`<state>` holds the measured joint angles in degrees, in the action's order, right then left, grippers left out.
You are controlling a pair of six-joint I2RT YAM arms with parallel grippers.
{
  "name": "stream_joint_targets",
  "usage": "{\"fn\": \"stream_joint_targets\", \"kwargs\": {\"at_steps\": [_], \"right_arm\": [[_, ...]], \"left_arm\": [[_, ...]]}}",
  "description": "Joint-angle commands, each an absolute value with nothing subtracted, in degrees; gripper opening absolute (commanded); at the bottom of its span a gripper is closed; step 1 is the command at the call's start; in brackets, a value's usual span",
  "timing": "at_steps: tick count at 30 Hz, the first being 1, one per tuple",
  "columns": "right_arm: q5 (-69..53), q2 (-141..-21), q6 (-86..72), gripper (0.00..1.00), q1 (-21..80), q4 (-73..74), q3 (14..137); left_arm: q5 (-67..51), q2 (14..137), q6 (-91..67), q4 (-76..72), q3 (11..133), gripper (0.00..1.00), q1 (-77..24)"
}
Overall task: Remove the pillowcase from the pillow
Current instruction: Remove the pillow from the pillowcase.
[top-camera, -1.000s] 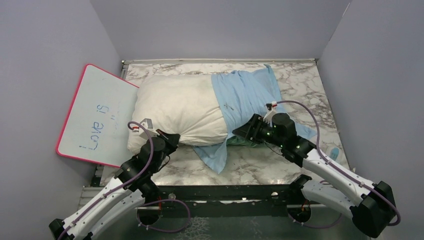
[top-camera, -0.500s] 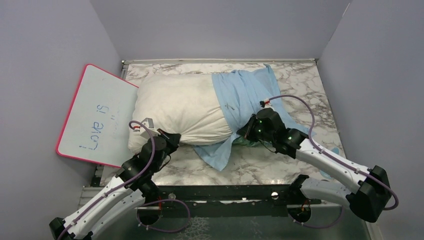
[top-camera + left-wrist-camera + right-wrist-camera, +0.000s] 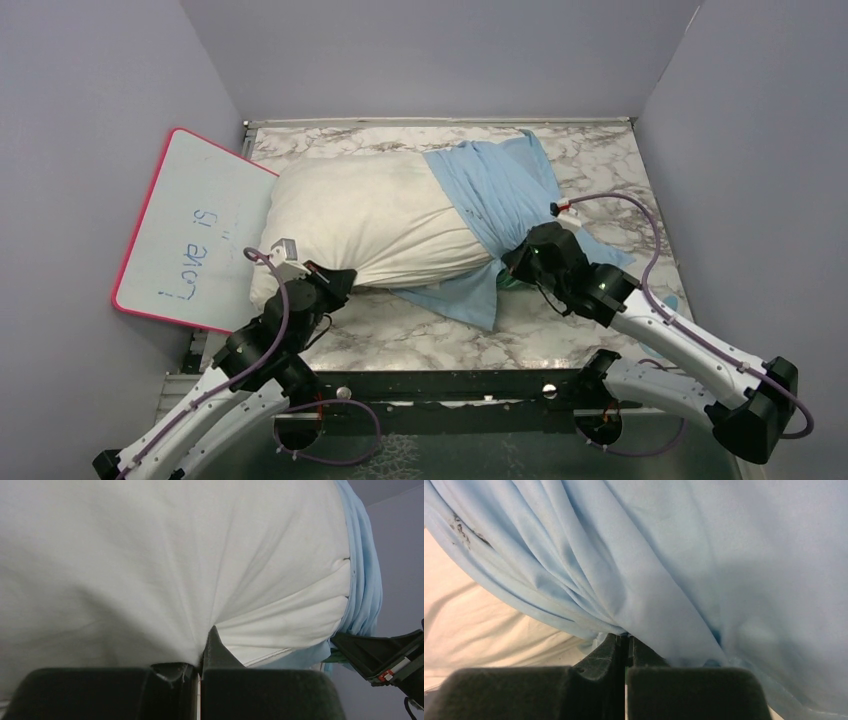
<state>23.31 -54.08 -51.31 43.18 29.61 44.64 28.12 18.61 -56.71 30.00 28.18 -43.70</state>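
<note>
Light blue fabric pillowcase (image 3: 490,190) covers the right end of the plump cream-white pillow (image 3: 360,215), clenched there by the right gripper (image 3: 513,262); the left gripper (image 3: 340,276) pinches the pillow's near edge.

You've got the marble-patterned table (image 3: 590,150) carrying the cream-white pillow (image 3: 360,215) across its left and middle. The light blue pillowcase (image 3: 495,185) wraps the pillow's right end and spills onto the marble in front. A pink-framed whiteboard (image 3: 190,235) sits at the left edge.
</note>
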Motion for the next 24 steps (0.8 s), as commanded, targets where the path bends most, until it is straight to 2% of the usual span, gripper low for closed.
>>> {"fn": "stream_joint_targets", "kwargs": {"at_steps": [1, 6, 7, 9, 12, 13, 15, 17, 21, 24], "right_arm": [[29.29, -51.64, -43.09, 0.01, 41.13, 32.88, 44.14], [17.17, -47.85, -35.88, 0.07, 41.15, 30.50, 47.90], [15.54, -46.70, -35.03, 0.14, 41.14, 29.96, 48.66], [11.32, -43.73, -32.16, 0.36, 41.14, 27.13, 49.56], [-2.87, -39.99, -24.06, 0.60, 41.14, 17.49, 48.18], [-5.85, -39.73, -23.96, 0.65, 41.13, 14.85, 47.72], [-10.22, -41.22, -23.49, 0.67, 41.14, 10.26, 48.44], [-7.66, -45.80, -23.52, 0.67, 41.15, 10.53, 51.59], [12.92, -62.87, -25.00, 0.69, 41.09, 21.18, 65.22], [20.28, -76.07, -21.61, 0.70, 41.14, 25.17, 74.77]], "left_arm": [[33.50, 16.45, -54.27, 33.49, 29.10, 0.00, -42.41], [24.94, 19.13, -53.61, 32.80, 27.79, 0.00, -42.44], [23.72, 19.75, -53.51, 32.84, 27.61, 0.00, -42.37], [21.89, 20.83, -53.29, 32.79, 27.43, 0.00, -42.41], [19.61, 22.29, -53.12, 32.37, 26.61, 0.00, -42.42], [18.56, 22.86, -52.89, 31.75, 26.09, 0.00, -42.39], [16.26, 24.17, -52.64, 30.41, 25.21, 0.00, -42.37], [13.75, 25.57, -52.42, 29.48, 24.57, 0.00, -42.43], [9.62, 27.22, -51.06, 29.11, 25.05, 0.00, -42.36], [6.35, 27.44, -48.93, 29.59, 26.39, 0.00, -42.38]]}}
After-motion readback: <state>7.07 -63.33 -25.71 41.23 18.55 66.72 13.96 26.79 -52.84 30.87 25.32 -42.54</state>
